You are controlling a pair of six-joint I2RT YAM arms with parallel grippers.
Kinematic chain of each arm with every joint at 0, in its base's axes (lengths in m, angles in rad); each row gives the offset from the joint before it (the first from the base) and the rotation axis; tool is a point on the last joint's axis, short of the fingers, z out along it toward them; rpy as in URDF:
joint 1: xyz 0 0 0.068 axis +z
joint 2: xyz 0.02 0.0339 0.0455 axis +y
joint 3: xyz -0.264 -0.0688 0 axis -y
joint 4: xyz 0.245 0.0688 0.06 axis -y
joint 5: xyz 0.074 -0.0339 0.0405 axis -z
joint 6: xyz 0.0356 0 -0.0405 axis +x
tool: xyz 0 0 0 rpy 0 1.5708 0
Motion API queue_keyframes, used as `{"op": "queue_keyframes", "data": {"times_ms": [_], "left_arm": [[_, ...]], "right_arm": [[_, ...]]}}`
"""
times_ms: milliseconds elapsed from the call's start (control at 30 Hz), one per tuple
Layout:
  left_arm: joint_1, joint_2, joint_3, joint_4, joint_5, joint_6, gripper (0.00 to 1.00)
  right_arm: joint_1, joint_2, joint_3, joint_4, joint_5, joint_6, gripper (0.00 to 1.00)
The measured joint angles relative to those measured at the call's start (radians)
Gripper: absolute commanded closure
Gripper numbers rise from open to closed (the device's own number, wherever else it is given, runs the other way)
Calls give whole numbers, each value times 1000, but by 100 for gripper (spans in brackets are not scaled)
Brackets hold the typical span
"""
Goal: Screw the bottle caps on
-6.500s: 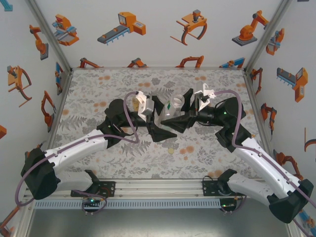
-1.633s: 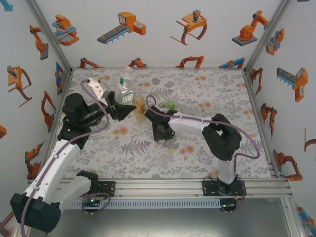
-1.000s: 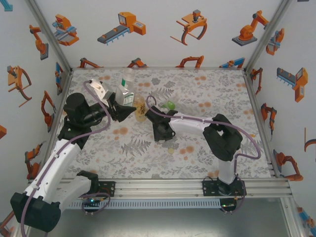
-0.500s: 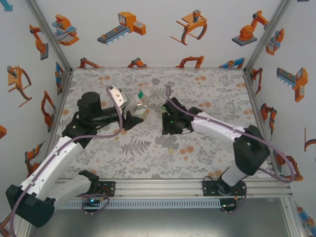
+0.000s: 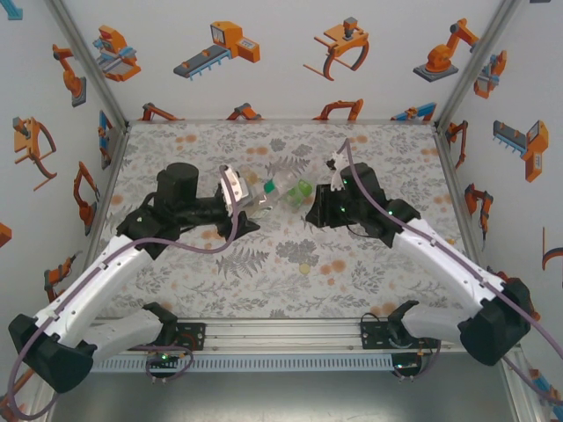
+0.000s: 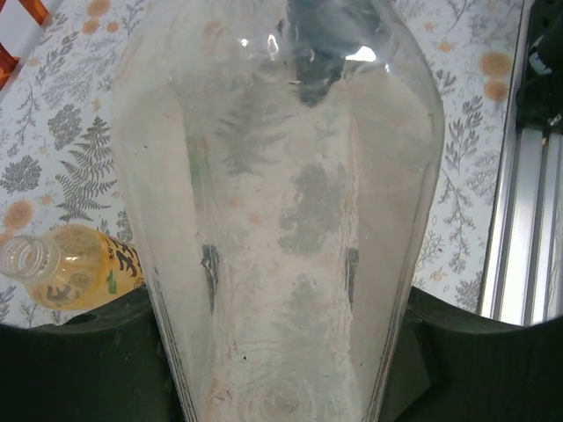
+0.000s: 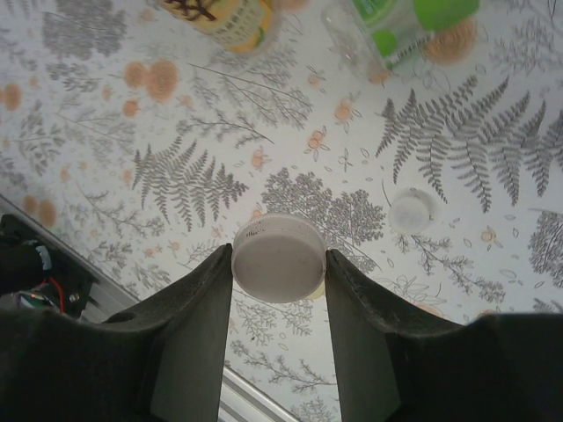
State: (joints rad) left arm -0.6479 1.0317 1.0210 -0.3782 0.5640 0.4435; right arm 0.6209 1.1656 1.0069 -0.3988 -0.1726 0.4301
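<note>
Moved inward, left fingers [image 6: 88, 369] clamp the clear bottle [image 6: 281, 220] while right fingers [image 7: 189, 343] pinch a whitish cap [image 7: 278, 258].

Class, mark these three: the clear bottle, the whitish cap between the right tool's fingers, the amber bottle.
clear bottle [image 6: 281, 220], left wrist view, mid-body.
whitish cap [image 7: 278, 257], right wrist view, flat face.
amber bottle [image 6: 84, 268], left wrist view, body.

**Left wrist:** the clear bottle [image 6: 281, 220] is running off the top and bottom edges and is blurring the mat [image 6: 62, 132] seen through it. The amber bottle [image 6: 75, 274] is lying partly behind a finger [image 6: 79, 360] of the left gripper [image 6: 281, 378].

**Right wrist:** the top edge is cutting off the amber bottle and the green bottle [image 7: 391, 31]. The white cap [image 7: 279, 258] is covering a yellowish sliver, too little to identify.
</note>
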Motion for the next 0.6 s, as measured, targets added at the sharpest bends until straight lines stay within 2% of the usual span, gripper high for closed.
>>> {"op": "queue_keyframes", "data": {"times_ms": [267,600], "left_arm": [[-106,-19,-24,-63,-98,112,98],[-118,-43,-83,-64,-120,177,100]], "right_arm": [[-3,-182,0,37,-138,-231,86],[-2,-395,-51,117,-418,-506,92]]}}
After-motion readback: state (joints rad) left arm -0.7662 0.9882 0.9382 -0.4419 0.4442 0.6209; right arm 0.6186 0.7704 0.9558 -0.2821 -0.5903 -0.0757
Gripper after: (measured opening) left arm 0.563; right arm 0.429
